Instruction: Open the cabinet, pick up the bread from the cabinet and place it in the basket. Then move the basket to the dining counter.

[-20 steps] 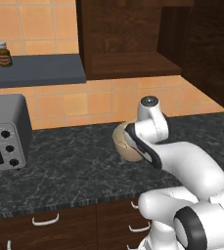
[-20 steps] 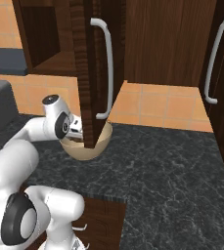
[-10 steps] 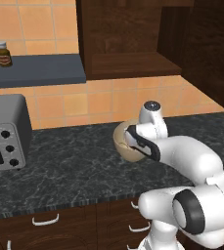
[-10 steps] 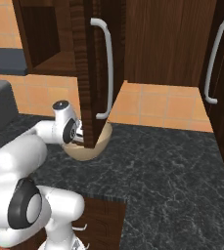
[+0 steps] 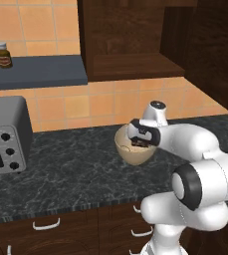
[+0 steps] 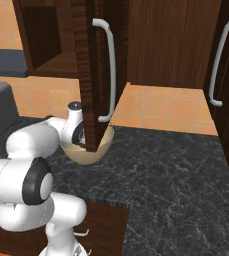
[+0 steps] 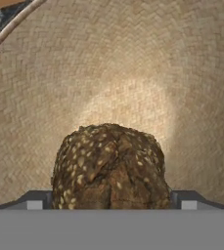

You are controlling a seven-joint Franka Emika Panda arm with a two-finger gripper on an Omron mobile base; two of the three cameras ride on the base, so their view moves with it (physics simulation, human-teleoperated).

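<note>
Starting far left with the toaster oven point(image 5: 3, 134) on the black tabletop point(image 5: 75, 164), well apart from the action, so no trouble there

Moving to the middle: sitting near the tabletop's back, just below the open cabinet point(image 5: 130, 35), the tan basket point(image 5: 130, 155). Dipping into its mouth, the gripper point(image 5: 138, 143), spread wide, jaws either side of the bread point(image 7: 111, 166). Still held above the bottom of the woven bowl, by the look of the hand view, so placing reads as not yet done. The pads touch the crust

Risks from here:
- Lifting out with a pad snagged on the crust: could drag the bread up and tip it over the rim
- Clipping the basket wall point(image 7: 123, 73) on the way out: could skid or rock the bowl
- Swinging right: hanging edge-on directly above the basket, the open cabinet door point(image 6: 88, 75) with its silver bar handle point(image 6: 108, 70). Could catch the wrist or the basket on a straight rise, so better to draw back towards the base first
- Picking the basket up by one smooth side for the carry to the dining counter: likely to tilt and spill

Hard to make out: part of the basket, lost behind the arm in the left base view and behind the door in the right one. Cut off at the bottom of the hand view, the lower half of the bread and most of both fingers
</note>
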